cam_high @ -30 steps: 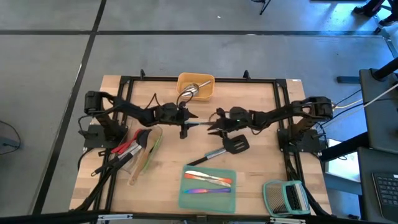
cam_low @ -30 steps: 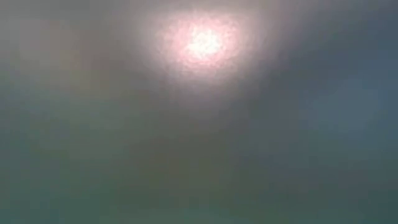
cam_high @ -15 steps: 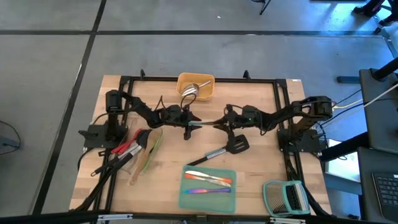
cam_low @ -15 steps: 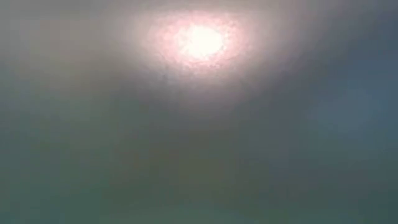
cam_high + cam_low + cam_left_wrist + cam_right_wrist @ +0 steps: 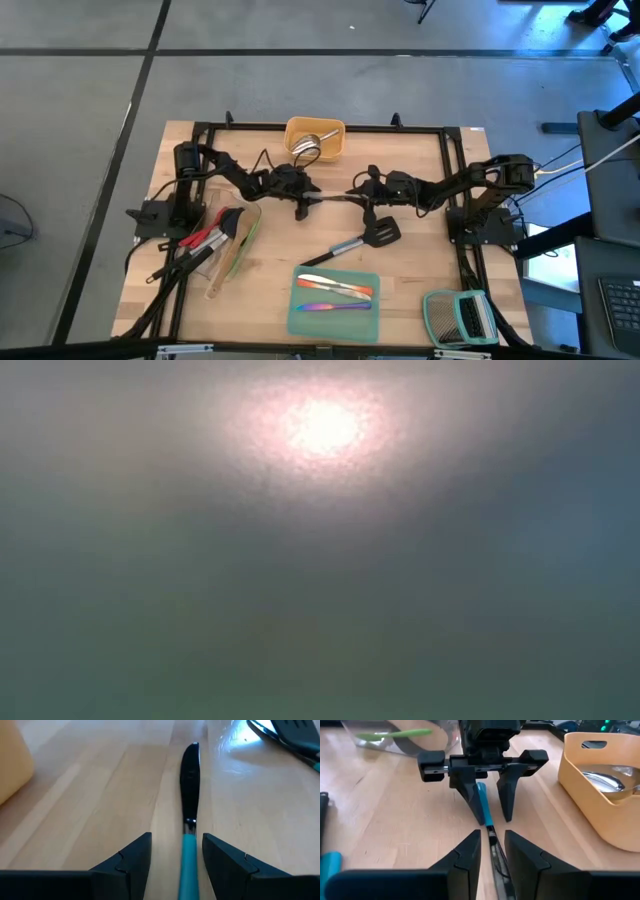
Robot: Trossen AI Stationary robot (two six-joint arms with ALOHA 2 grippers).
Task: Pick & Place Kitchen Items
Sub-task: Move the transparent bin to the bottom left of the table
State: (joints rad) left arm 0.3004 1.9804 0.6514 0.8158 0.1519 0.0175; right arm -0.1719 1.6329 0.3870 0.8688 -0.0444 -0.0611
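Left end effector [image 5: 300, 190] straddles teal grip of slim teal-handled black-bladed utensil [image 5: 189, 815] lying flat mid-desk, fingers [image 5: 131, 854] parted, not clamped. Utensil looks light, stiff, smooth, metal-bladed (slippery; take teal grip, not thin blade). Right end effector [image 5: 358, 190] hovers above black end, fingers [image 5: 466, 851] narrowly parted. Pale wooden desk [image 5: 420, 260]; yellow plastic tray [image 5: 316, 138] beyond.
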